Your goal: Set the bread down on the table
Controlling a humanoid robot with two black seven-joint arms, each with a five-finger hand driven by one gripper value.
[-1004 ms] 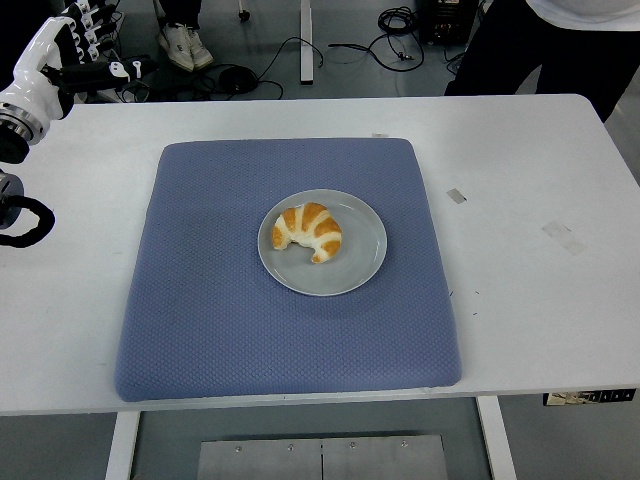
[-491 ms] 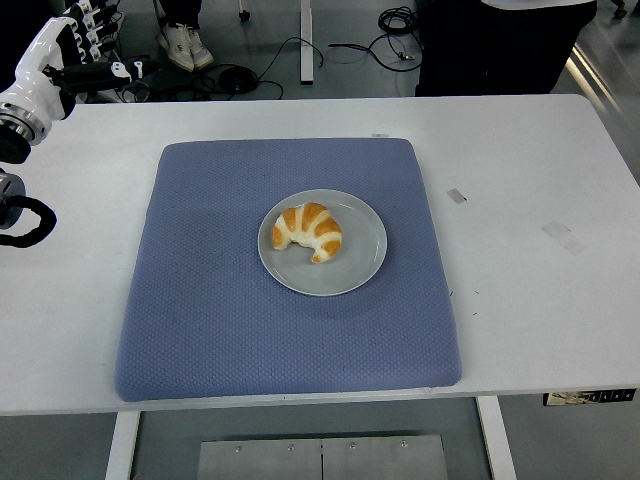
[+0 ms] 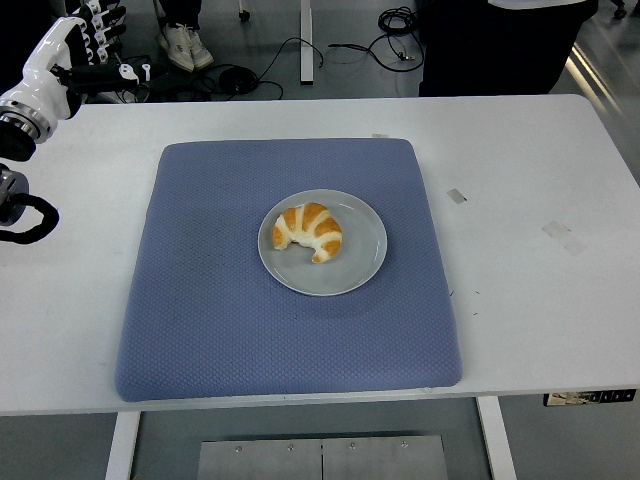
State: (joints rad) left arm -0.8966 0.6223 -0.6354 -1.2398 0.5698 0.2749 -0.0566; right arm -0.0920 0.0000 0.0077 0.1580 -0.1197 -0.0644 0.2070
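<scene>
Left hand point(image 3: 70, 55) open, far-left; one croissant point(image 3: 308, 231) on one plate point(image 3: 361, 256).

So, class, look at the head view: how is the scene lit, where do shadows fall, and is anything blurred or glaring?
Head view: even, soft overhead light; the croissant and grey plate are sharp, with only a faint shadow on the blue mat; no strong glare on the white table; the left hand at the top left corner looks sharp too, open and holding nothing.
</scene>
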